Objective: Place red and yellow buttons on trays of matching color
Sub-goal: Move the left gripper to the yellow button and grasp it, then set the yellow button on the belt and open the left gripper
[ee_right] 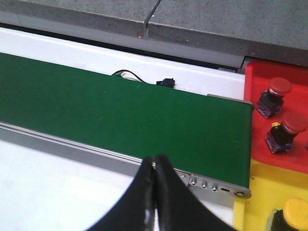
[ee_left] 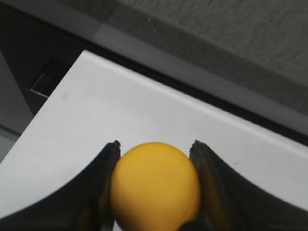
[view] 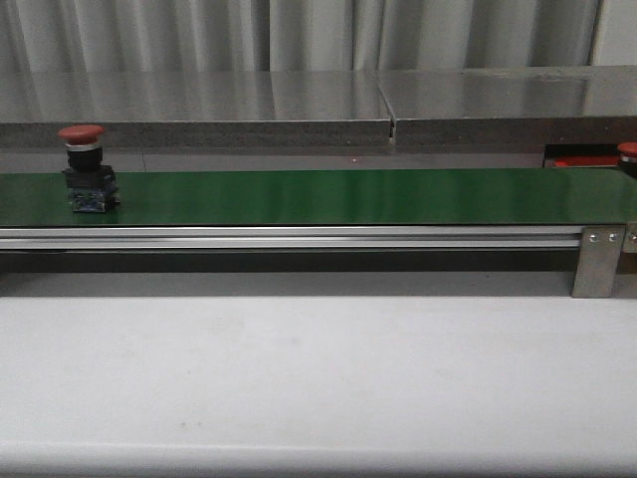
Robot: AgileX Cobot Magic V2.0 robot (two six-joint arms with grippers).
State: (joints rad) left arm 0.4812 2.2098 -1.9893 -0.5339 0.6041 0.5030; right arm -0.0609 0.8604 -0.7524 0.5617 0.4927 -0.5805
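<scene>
Left claw [ee_left: 155,192]: I have it pinching a round glossy yellow button [ee_left: 155,185], carried for the yellow tray [ee_right: 260,202].
Right claw [ee_right: 155,166]: pressed together, empty, near the long green belt [ee_right: 120,115].
Belt: red-capped button [view: 85,167] waits there for pickup.

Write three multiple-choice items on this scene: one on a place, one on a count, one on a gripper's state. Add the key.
1. Where does the red button stand in the front view?
A. left end of the green belt
B. on the white table
C. on the grey ledge

2. How many red buttons lie on the red tray in the right wrist view?
A. none
B. two
C. four

3. What is the left gripper doing?
A. open and empty
B. shut on a red button
C. shut on the yellow button

Key: 1 A, it stands upright on the belt's left end. 2 B, two red caps show there. 3 C, the fingers flank the yellow cap.
</scene>
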